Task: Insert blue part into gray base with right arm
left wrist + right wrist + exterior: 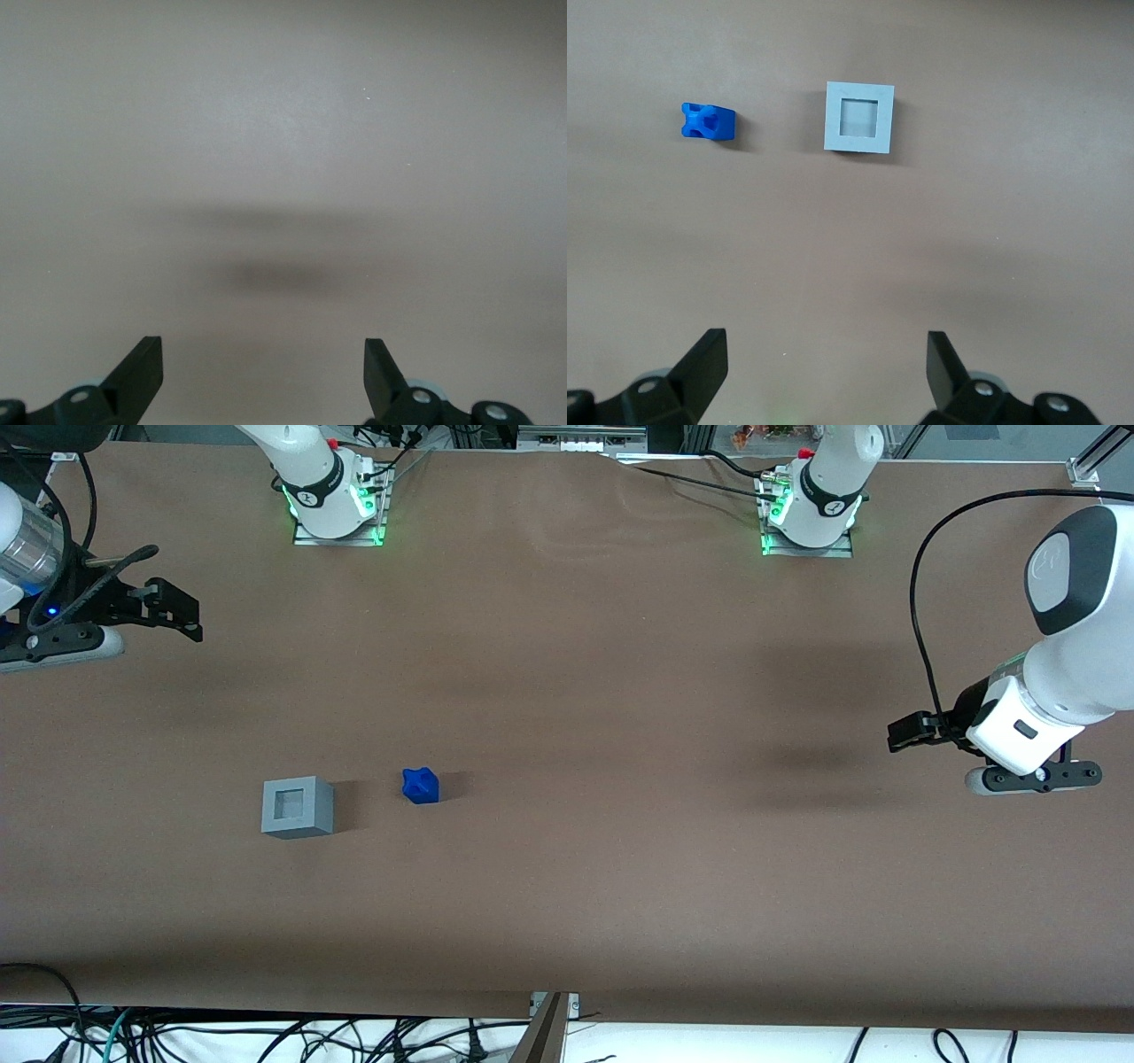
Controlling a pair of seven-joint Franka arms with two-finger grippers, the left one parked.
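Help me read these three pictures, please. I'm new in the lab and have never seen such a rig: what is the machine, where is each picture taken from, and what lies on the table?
The machine is a pair of robot arms bolted to one brown table. The wide picture looks at them from the front. The other two come from cameras on the arms' wrists, looking down past the black fingers.

Only the right arm works here. Its gripper hangs at its own end of the table, farther from the front camera than both objects. Its jaws stand open and hold nothing.

Two things lie on the table: the gray base, a cube with a square recess in its top, and the blue part, a small knobbly piece beside it, not touching. The right wrist view shows both; the recess is empty.
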